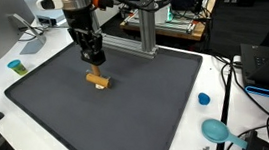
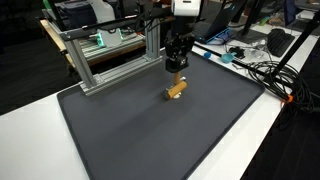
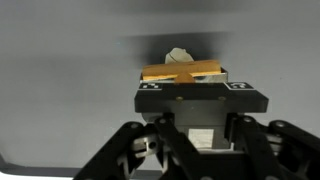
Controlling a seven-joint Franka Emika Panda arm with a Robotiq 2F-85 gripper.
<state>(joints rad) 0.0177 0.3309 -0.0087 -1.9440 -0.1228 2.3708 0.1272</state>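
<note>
My gripper (image 1: 94, 59) hangs over the middle of a dark grey mat (image 1: 69, 117), pointing straight down. In both exterior views its fingers are shut on a small wooden dowel (image 2: 177, 68). Just below it, a crosswise wooden cylinder is joined to it, looking tilted in an exterior view (image 2: 176, 90). In the wrist view, orange wooden parts (image 3: 182, 72) show past the black gripper body, with a pale piece (image 3: 178, 55) beyond them. The fingertips themselves are hidden there.
An aluminium frame (image 1: 140, 29) stands at the mat's far edge (image 2: 110, 55). A small yellow-green cup (image 1: 15, 66), a blue cap (image 1: 203, 99) and a teal scoop-like thing (image 1: 217, 130) lie on the white table. Cables (image 2: 262, 70) and electronics crowd one side.
</note>
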